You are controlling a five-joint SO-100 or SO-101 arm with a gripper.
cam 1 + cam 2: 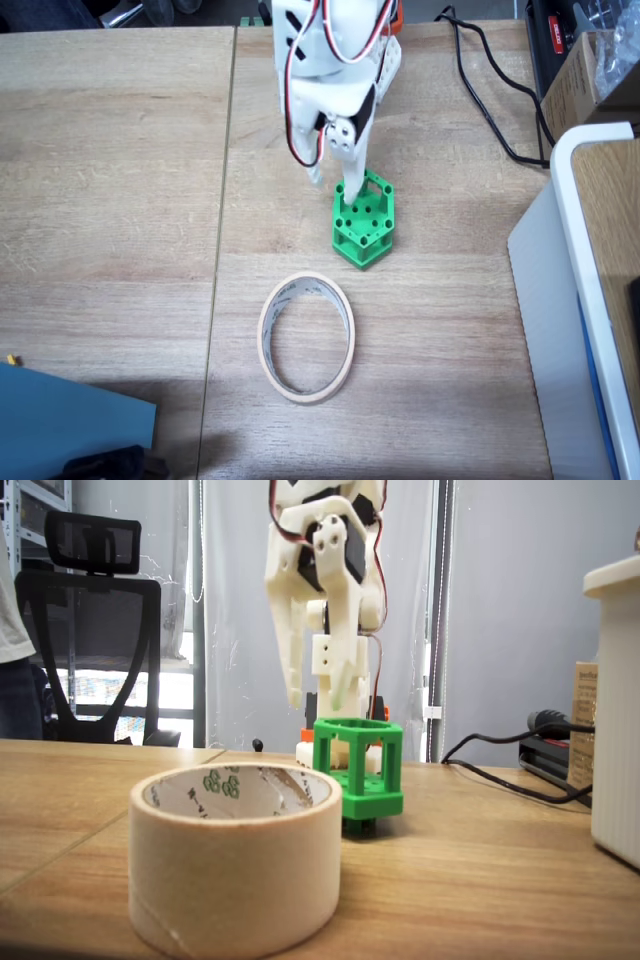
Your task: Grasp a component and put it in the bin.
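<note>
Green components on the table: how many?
1. The green component stands upright on the table, just beyond the tape ring in the top-down fixed view, with the hand open above it. None seems hidden.

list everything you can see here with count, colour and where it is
component: 1, bright green, on the table just beyond the tape ring in a fixed view
masking tape ring: 1, beige, lying flat near table centre
table: 1, light wood
cable: 1, black, far right of the table
white box: 1, right edge
office chair: 1, black, behind the table at left
blue sheet: 1, bottom left corner
gripper: 1, white, open, one finger reaching into the component's top
</note>
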